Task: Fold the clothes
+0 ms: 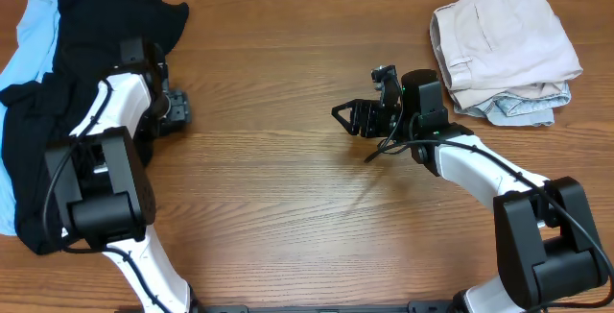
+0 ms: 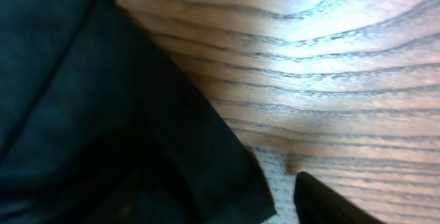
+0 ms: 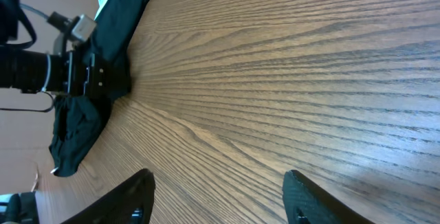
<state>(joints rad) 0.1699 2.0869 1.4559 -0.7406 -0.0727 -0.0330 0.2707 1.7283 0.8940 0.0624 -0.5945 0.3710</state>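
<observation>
1. My right end effector (image 1: 353, 116) sits right of centre in the overhead view, pointing toward the left edge of the frame.
2. In the right wrist view its two fingers (image 3: 130, 196) stand apart at the bottom of the frame. Only bare bench (image 1: 288, 207) shows between them, so it is open and holds nothing.
3. My left end effector (image 1: 175, 107) is at the left of the overhead view, at the right-hand edge of the black garment (image 1: 106, 25).
4. In the left wrist view black cloth fills the left half and hides one finger. The other finger (image 2: 323, 203) shows at the lower right, with a strip of bench between it and the cloth edge. This end effector is still open and does not yet grip the cloth.
5. The black garment lies crumpled from the upper left down the left edge of the overhead view. A blue garment (image 1: 34, 35) shows beneath it in the upper left corner.
6. At the upper right, a folded beige piece (image 1: 504, 39) lies on a pale denim piece (image 1: 523, 109), well apart from both end effectors.
</observation>
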